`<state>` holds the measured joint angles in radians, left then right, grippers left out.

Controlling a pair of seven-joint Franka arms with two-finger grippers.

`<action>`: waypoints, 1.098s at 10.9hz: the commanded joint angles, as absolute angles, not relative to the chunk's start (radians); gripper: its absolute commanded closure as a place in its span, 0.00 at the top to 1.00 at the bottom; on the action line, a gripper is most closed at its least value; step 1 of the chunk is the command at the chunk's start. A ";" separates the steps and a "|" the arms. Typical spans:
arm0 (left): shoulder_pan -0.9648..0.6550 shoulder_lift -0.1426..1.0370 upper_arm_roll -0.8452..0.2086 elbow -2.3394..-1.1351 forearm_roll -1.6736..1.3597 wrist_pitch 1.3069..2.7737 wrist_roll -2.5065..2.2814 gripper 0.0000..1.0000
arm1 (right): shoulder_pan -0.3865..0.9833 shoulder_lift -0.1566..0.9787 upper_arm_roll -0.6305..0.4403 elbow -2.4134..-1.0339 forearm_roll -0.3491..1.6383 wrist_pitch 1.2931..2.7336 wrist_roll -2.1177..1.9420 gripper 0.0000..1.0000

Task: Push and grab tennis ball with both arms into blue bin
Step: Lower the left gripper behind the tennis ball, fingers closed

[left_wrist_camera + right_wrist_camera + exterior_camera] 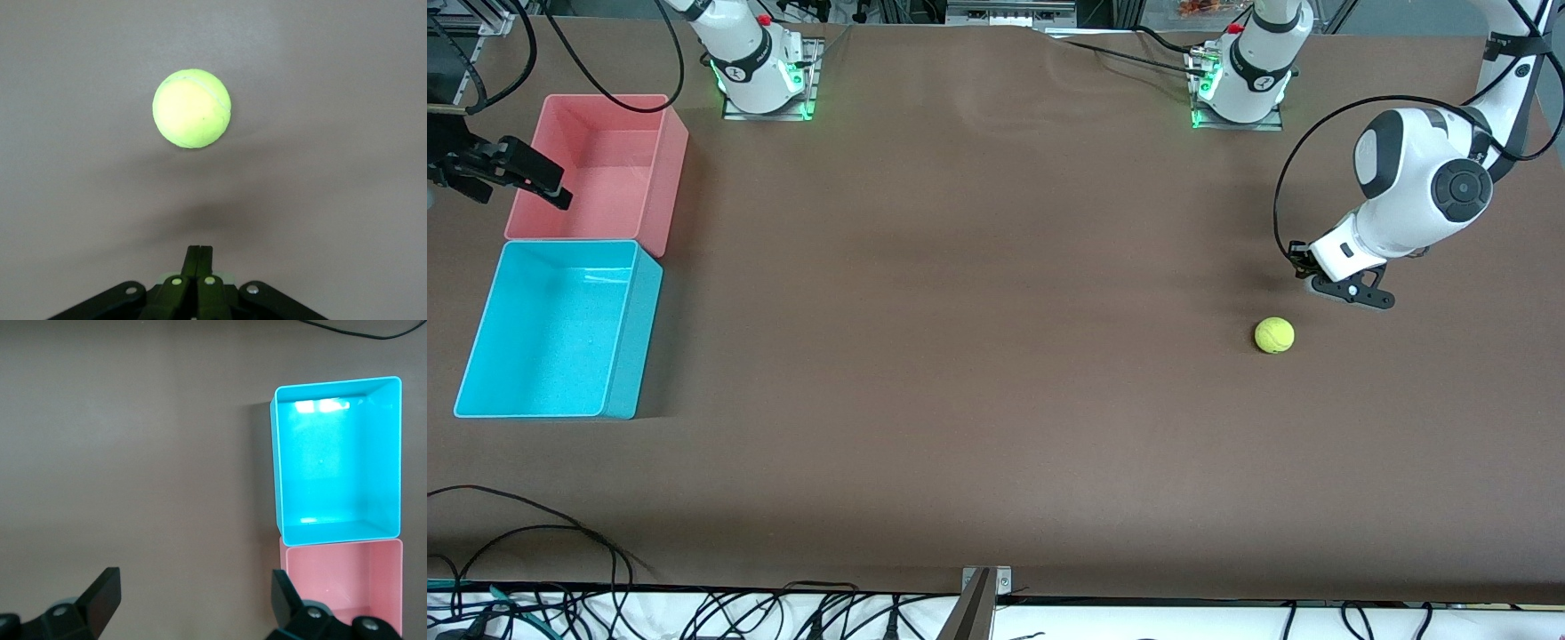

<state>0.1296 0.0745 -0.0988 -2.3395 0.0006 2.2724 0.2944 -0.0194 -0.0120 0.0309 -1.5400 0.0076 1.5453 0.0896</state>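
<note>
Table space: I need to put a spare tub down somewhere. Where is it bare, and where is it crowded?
The brown table is bare from the blue bin across to the tennis ball. Crowded spots: the right arm's end, where the pink bin touches the blue bin under the open right gripper, and around the ball beside the shut left gripper.

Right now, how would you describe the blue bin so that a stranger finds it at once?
Look at the right arm's end of the brown table, where two open tubs stand side by side, touching. The blue bin is the one nearer the front camera. Its neighbour, the pink bin, is similar in size, so colour alone tells them apart.
</note>
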 commanded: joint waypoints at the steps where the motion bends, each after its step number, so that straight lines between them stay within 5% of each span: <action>1: 0.140 0.074 -0.097 -2.344 0.021 2.283 0.565 0.00 | -0.015 -0.006 0.029 -1.514 0.005 1.532 0.089 1.00; 12: 0.140 0.167 -0.057 -2.333 0.009 2.459 1.337 0.00 | -0.015 -0.006 0.028 -1.514 0.003 1.531 0.091 1.00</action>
